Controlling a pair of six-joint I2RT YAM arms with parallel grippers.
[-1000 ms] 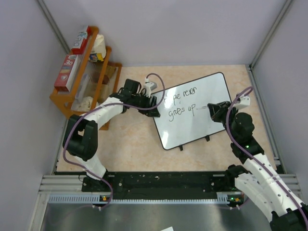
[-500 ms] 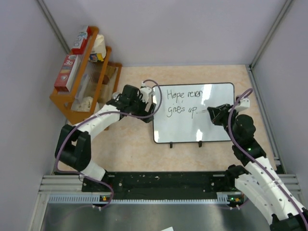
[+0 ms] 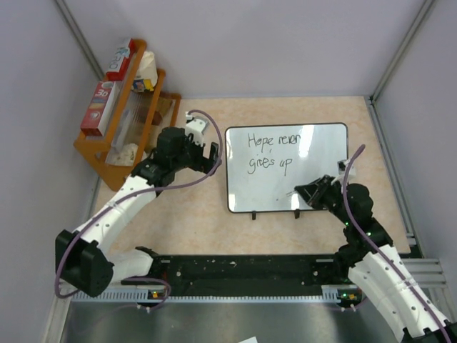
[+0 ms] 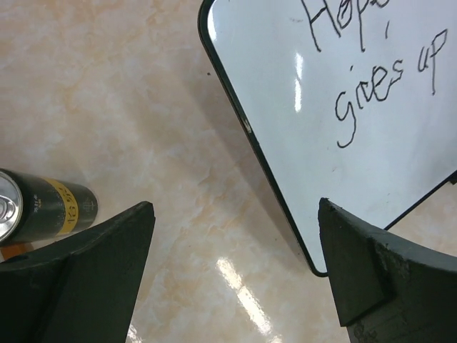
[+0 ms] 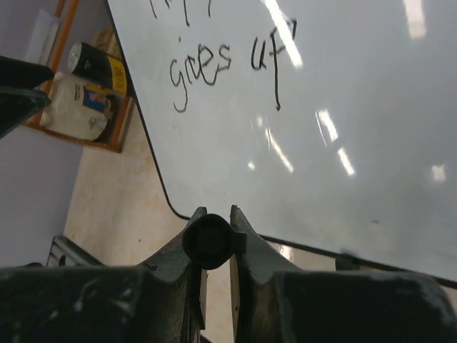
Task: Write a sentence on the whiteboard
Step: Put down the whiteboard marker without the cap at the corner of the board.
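The whiteboard (image 3: 264,189) lies flat and square on the table, its two black feet at the near edge. The sentence (image 3: 275,151) reads "Hope never gives up" in two lines. My left gripper (image 3: 212,157) is open and empty, just left of the board's left rim and apart from it. In the left wrist view the board (image 4: 357,164) and its writing (image 4: 385,78) lie ahead to the right of that gripper (image 4: 235,250). My right gripper (image 3: 305,194) is shut on a black marker (image 5: 207,241) over the board's near right part (image 5: 343,143).
A wooden rack (image 3: 107,153) with boxes and bottles stands at the back left. A black and yellow can (image 4: 43,211) lies by it. Grey walls close in the table on three sides. A metal rail (image 3: 235,271) runs along the near edge.
The whiteboard turned from tilted to square. My left gripper let go of its left rim and drew back to the left. My right gripper moved toward the near edge with the marker.
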